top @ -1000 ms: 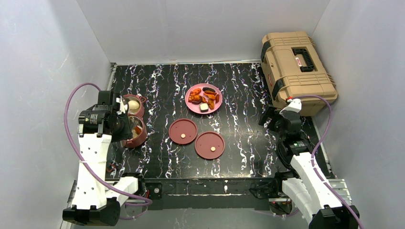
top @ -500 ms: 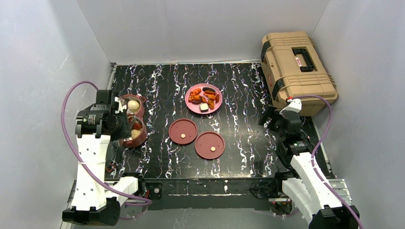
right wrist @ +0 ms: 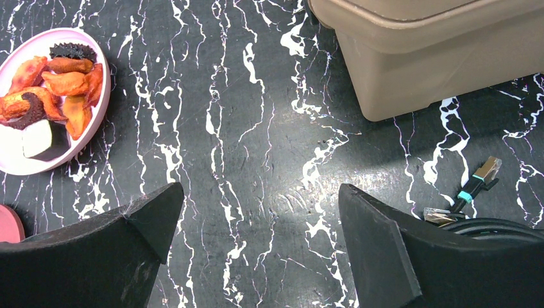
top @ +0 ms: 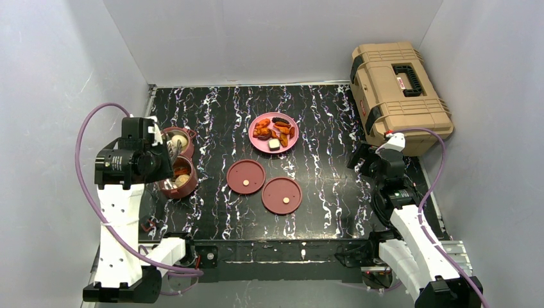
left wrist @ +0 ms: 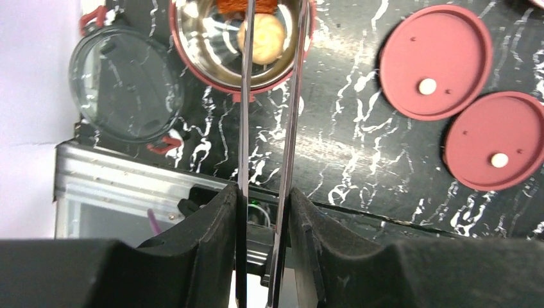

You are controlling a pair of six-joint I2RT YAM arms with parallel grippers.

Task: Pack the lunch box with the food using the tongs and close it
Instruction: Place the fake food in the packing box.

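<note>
My left gripper (left wrist: 263,202) is shut on the slim dark tongs (left wrist: 246,96). Their two arms stand a little apart and reach over the near maroon lunch box bowl (left wrist: 192,61); their tips run off the top of the left wrist view. That bowl holds a pale bun (left wrist: 262,37) and an orange piece (left wrist: 238,5). A second bowl (top: 180,137) behind it holds a pale round piece. Two flat maroon lids (top: 246,176) (top: 281,196) lie mid-table. More food (top: 272,130) sits on the pink plate (top: 287,146). My right gripper (top: 367,162) is open over bare table, holding nothing.
The tan toolbox (top: 398,93) stands at the far right, close behind my right gripper. A round dark grey disc with red tabs (left wrist: 125,83) lies by the table's near left edge. A loose cable plug (right wrist: 476,186) lies right of the right gripper.
The left arm has risen a little and moved slightly away. The right arm has not moved.
</note>
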